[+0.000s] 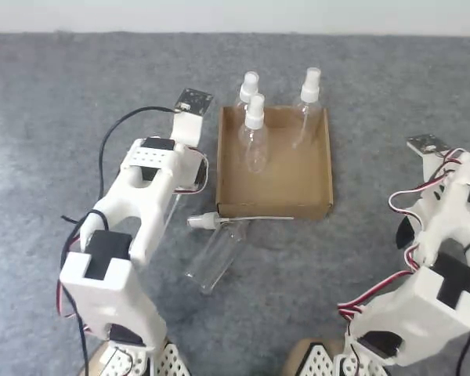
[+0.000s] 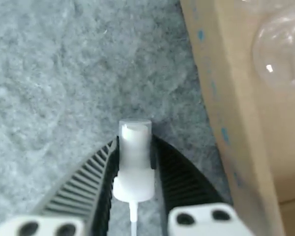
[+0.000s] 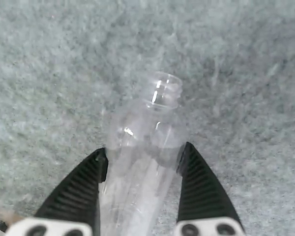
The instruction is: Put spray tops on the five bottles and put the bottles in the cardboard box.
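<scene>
Grey table (image 1: 63, 94); box (image 1: 274, 207) with a capped bottle (image 1: 254, 145) upright inside, just beside the left gripper (image 2: 133, 142). Right gripper (image 3: 143, 151) closed around an open bottle (image 3: 152, 123), held between its jaws with the neck pointing away from the wrist. Left gripper closed on a spray top (image 2: 133, 172), nozzle end outward, tube toward the wrist.

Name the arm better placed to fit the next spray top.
Left. The left tool grips a spray top beside the box; the right tool holds an uncapped bottle.
</scene>
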Tool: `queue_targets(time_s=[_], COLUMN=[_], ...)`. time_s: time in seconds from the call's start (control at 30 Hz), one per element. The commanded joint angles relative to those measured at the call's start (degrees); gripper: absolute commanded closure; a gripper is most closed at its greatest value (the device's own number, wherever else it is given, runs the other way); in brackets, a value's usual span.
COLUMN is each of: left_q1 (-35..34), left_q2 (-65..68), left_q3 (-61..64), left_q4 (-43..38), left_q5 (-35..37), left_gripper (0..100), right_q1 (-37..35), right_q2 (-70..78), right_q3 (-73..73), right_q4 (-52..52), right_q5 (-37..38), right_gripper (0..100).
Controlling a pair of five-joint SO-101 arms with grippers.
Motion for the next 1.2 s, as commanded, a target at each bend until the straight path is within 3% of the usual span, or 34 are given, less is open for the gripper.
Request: queue_targets(time_s=[0.0, 0.13, 0.33, 0.47, 0.77, 0.9, 1.03, 1.17], left_q1=[-0.44, -1.49, -3.78, -3.69, -3.43, -3.87, -3.52, -3.96], left_q2=[-1.32, -1.32, -0.7, -0.62, -0.44, 3.6, 9.23, 10.64], left_q3=[-3.82, -7.6, -9.71, -9.63, -9.54, -11.74, -16.57, -19.47], left_q4=[1.58, 7.47, 7.56, 7.47, 4.04, 2.99, 7.12, 8.79], left_q5=[-0.53, -0.09, -0.53, -0.62, -0.62, -0.62, -0.62, -0.62], left_gripper=[99, 99, 89, 87, 87, 87, 88, 97], right_q1=[0.31, 0.75, 1.54, 1.19, 0.31, -0.22, -1.89, -2.33], right_q2=[0.84, 3.91, 7.78, 9.63, 11.3, 9.54, 9.63, 10.95], right_q3=[-0.26, -3.96, -11.96, -15.3, -15.74, -19.34, -24.26, -24.79], right_q4=[-0.66, -0.66, -0.13, -0.04, 2.07, 5.58, 10.86, 9.54], right_q5=[0.7, 0.7, 0.7, 0.7, 0.7, 0.35, 0.26, 0.62], right_gripper=[99.3, 99.3, 99.3, 98.8, 69.8, 68.0, 68.0, 68.0])
